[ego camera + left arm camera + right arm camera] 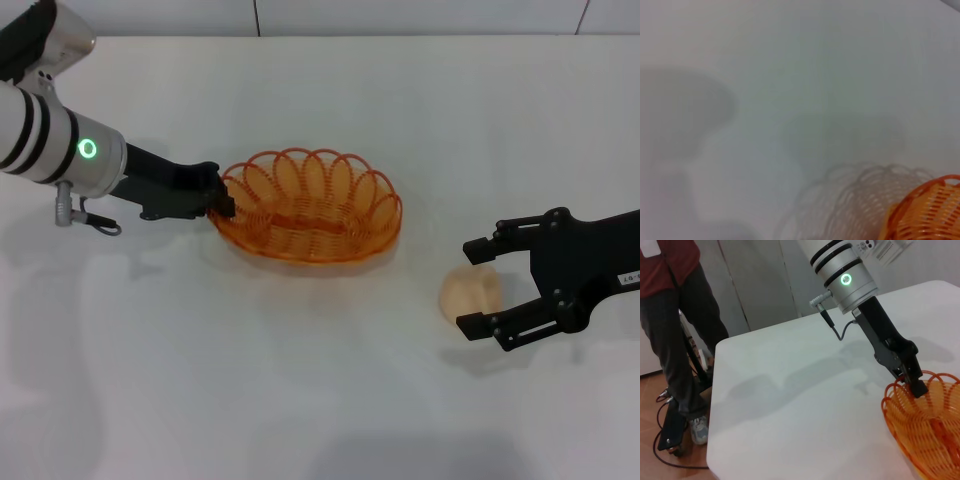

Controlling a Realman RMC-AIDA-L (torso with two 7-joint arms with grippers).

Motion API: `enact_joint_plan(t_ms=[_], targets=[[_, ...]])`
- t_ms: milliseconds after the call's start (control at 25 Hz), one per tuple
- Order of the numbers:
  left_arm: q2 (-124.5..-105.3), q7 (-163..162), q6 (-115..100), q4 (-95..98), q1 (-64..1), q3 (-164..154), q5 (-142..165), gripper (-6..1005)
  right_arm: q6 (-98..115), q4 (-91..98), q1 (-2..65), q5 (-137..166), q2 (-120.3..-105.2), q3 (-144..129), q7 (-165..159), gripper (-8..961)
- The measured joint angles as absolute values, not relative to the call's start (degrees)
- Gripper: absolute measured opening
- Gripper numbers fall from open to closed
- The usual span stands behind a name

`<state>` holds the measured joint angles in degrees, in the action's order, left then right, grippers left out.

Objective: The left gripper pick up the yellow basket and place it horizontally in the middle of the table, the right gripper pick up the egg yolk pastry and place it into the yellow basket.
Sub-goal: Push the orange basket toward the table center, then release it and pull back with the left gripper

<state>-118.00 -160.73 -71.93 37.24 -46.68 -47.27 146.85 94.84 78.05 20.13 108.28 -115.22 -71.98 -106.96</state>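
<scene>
The yellow basket (310, 205) is an oval orange-yellow wire basket lying lengthwise across the middle of the white table (300, 400). My left gripper (222, 196) is shut on its left rim. The right wrist view shows the same grip, the left gripper (914, 385) on the basket's (930, 425) rim. A corner of the basket (927, 210) shows in the left wrist view, its shadow beside it. The egg yolk pastry (474, 290) lies on the table to the basket's right. My right gripper (468, 287) is open, held well above the pastry.
A person (670, 315) in a red top and dark trousers stands beyond the table's left edge (715, 390), next to a stand with cables on the floor. A wall runs behind the table's far edge (400, 36).
</scene>
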Motion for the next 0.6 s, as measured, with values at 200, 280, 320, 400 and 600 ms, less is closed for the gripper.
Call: enact_joint_plan(t_ms=[200,280,320,400,600], targets=[[-118.11,-159.5,-72.7,37.3,-46.7,-47.3,146.2,84,94.8,78.0,20.1,108.3,-115.22,-71.9,-107.0,858],[-118.12,-159.2,-72.9,37.3,-46.7,-47.3,145.6,84,94.8,78.0,20.1,108.3,-115.22,-71.9,-107.0,858],[-118.13,-159.0,-72.9,37.3,-46.7,-47.3,145.5,84,94.8,78.0,20.1,108.3,-115.23,-71.9,-107.0,858],[-118.13,-158.9,-73.0,37.3,-46.7,-47.2,145.4,84,94.9,78.0,20.1,108.3,-115.22,-71.9,-107.0,858],[-118.04,-158.8,-73.1,37.2,-46.3,-47.0,144.4,141,95.0,78.1,20.1,108.3,-115.23,-71.7,-107.0,857]])
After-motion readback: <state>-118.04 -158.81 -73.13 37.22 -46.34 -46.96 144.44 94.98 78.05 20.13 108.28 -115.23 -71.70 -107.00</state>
